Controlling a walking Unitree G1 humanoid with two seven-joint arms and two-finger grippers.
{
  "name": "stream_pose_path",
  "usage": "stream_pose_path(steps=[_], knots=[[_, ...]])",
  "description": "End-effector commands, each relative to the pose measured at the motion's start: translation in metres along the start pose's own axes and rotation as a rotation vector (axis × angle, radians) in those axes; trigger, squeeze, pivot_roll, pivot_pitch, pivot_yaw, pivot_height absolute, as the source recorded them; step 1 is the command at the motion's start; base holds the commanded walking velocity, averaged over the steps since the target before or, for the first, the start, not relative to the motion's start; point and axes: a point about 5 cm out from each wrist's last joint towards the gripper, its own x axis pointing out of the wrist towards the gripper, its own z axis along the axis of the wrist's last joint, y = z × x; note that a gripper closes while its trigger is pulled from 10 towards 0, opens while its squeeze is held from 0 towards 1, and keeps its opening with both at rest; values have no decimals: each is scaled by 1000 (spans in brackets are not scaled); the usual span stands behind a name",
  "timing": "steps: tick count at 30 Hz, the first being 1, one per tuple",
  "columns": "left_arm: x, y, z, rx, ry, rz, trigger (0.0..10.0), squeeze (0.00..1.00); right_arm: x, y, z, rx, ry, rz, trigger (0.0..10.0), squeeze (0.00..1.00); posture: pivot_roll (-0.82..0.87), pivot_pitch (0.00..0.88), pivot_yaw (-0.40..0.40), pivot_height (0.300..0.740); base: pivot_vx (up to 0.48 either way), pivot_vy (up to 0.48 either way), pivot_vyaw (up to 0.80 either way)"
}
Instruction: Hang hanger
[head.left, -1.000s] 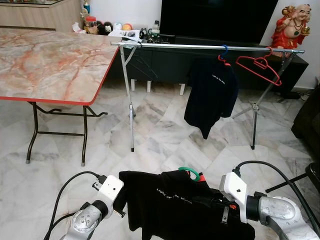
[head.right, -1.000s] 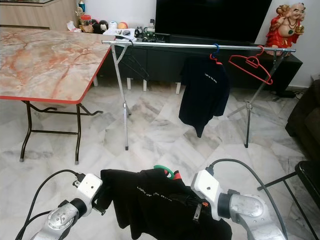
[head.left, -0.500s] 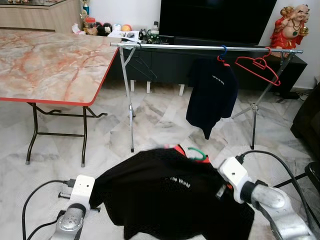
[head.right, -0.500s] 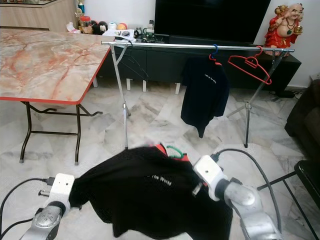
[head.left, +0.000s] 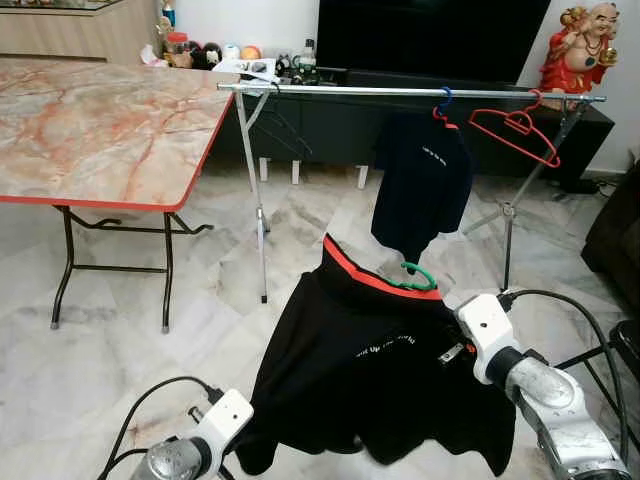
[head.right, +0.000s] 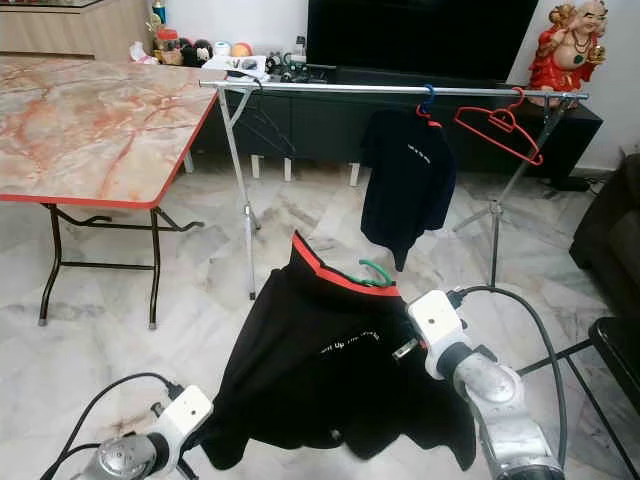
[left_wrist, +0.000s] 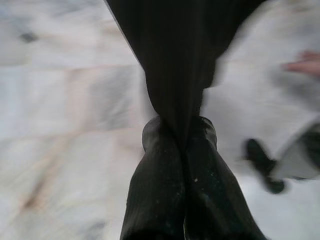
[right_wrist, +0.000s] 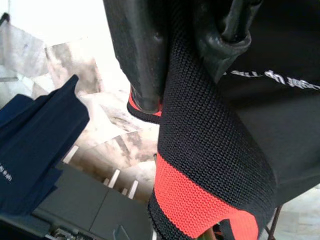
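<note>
Garment: black shirt with red collar (head.left: 375, 360) on green plastic hanger (head.left: 418, 275), near, below far silver clothes rail (head.left: 400, 93)
Right gripper (right_wrist: 195, 55): pinching collar
Left gripper (left_wrist: 180, 135): pinching hem
Progress: lifted, not yet hooked on rail

Home living room. Polished marble floor (head.left: 130, 330). Large dark TV (head.left: 430, 40) on low black media console (head.left: 330, 125) against far wall. Folding table (head.left: 100, 125) with marble-pattern top, red edge, metal legs. Portable metal drying rack (head.left: 400, 93) with dark shirt (head.left: 420, 185) and red hanger (head.left: 515, 130). Red laughing-Buddha figurine (head.left: 580, 45), small ornaments (head.left: 205, 55) on cabinet, dark sofa edge (head.left: 615, 240) at side.
</note>
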Motion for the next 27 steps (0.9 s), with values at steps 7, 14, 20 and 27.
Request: stream_pose_path(steps=[7, 14, 20, 27], knots=[[-18, -18, 14, -196, -133, -311, 0, 0, 2, 1, 2, -20, -32, 5, 10000, 0, 56, 58, -34, 740, 0, 0, 0], [-28, -32, 23, -258, -197, -438, 0, 0, 6, 0, 7, 25, -75, -55, 10000, 0, 52, 62, -32, 740, 0, 0, 0], [-21, -12, 31, -235, -243, -203, 10000, 0, 9, 7, 5, 25, -67, -46, 10000, 0, 54, 65, -33, 740, 0, 0, 0], [-19, 16, 32, -248, -216, 46, 10000, 1000, 10, 19, -3, -31, -19, 41, 10000, 0, 53, 63, -34, 740, 0, 0, 0]])
